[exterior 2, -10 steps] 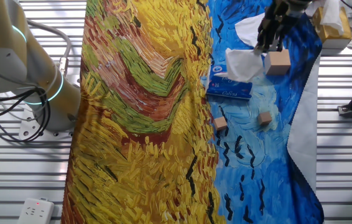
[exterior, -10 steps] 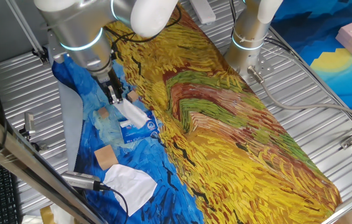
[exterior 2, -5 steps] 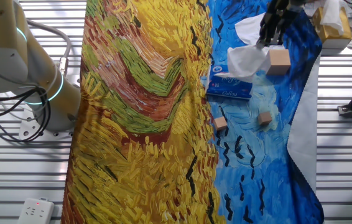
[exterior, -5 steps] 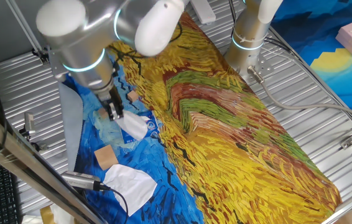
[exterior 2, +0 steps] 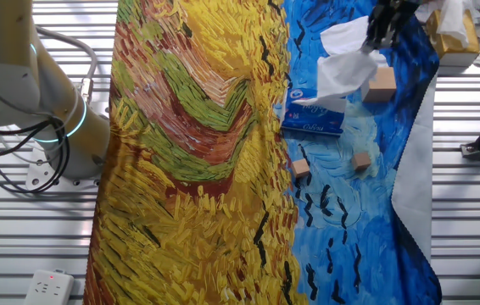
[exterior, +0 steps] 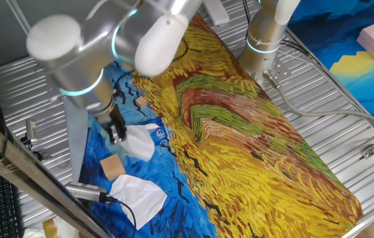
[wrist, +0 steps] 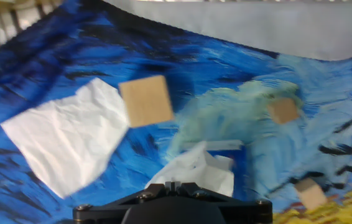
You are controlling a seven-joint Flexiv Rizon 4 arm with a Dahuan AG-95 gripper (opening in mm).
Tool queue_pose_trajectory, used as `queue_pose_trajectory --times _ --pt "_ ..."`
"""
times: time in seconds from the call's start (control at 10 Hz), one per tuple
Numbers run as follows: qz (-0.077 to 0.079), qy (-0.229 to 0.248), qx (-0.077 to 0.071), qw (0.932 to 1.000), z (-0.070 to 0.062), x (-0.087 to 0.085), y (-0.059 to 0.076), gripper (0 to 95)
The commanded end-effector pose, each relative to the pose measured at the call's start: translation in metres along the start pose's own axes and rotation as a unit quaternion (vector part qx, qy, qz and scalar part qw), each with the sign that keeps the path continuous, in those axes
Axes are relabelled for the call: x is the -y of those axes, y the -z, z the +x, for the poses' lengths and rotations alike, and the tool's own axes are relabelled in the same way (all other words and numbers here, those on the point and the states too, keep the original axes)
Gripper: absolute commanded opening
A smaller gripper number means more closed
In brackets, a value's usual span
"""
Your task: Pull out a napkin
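Jaws pinched tight on the napkin [exterior: 137,141], gripper [exterior: 115,134] holding its top edge so the thin crumpled white sheet hangs below the fingertips, over the tissue pack [exterior 2: 313,113] and beside a tan block [exterior: 112,166]. Second white sheet [wrist: 70,142] lies flat and creased on the painted cloth [exterior: 240,132], touching that square block; two smaller blocks [exterior 2: 300,169] sit further along the blue part.
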State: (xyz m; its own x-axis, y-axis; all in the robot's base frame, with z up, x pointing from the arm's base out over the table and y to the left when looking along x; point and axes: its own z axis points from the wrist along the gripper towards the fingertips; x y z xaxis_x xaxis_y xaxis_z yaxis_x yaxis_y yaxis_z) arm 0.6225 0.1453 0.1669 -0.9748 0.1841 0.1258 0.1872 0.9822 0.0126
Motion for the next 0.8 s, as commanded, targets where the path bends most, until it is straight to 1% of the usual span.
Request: queue_pose_trajectory --times 0.1,0.3,0.4,0.8 --pt "-0.003 0.002 0.004 1.0 -0.0051 -0.0014 -0.0137 0.0" --pt "-0.004 0.002 0.003 1.0 -0.013 -0.0008 -0.0219 0.0" --pt "-0.005 0.0 0.002 1.0 -0.0143 -0.0007 -0.0234 0.0" --pt "-0.001 -0.003 0.0 1.0 -0.0143 -0.0007 -0.0234 0.0"
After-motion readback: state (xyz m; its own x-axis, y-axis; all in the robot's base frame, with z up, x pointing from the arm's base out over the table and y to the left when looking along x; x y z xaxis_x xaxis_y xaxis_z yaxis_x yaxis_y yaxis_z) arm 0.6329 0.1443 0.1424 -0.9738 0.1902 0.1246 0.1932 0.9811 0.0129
